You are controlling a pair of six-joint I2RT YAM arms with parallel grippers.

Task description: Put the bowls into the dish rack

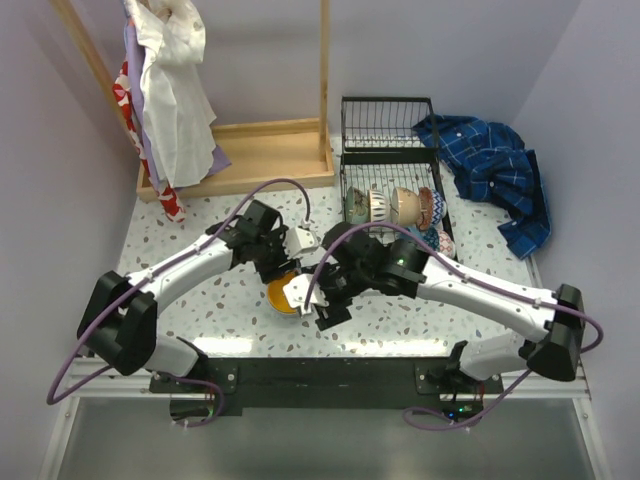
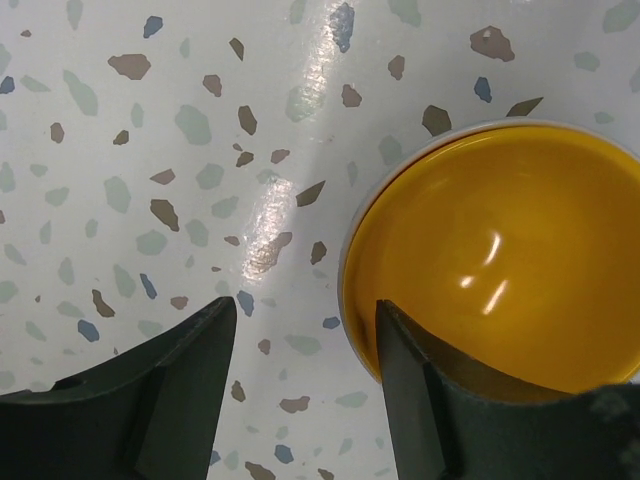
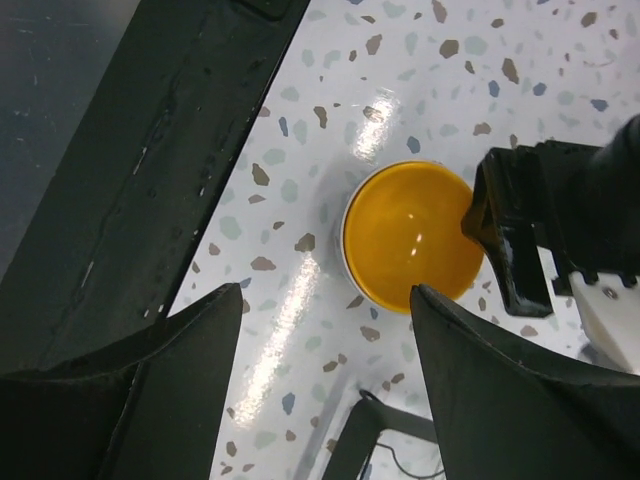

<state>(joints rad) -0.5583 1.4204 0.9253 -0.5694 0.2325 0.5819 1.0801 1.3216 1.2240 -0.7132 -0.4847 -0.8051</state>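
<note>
Wrists: yellow bowl (image 3: 412,235) | overhead: dish rack (image 1: 388,128) (bowls (image 1: 400,207) loaded)

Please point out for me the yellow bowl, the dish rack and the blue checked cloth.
yellow bowl (image 3: 410,235), right wrist view, middle of its glossy inside.
dish rack (image 1: 386,122), top external view, its raised wire end panel.
blue checked cloth (image 1: 490,165), top external view, middle of the crumpled fabric.
</note>
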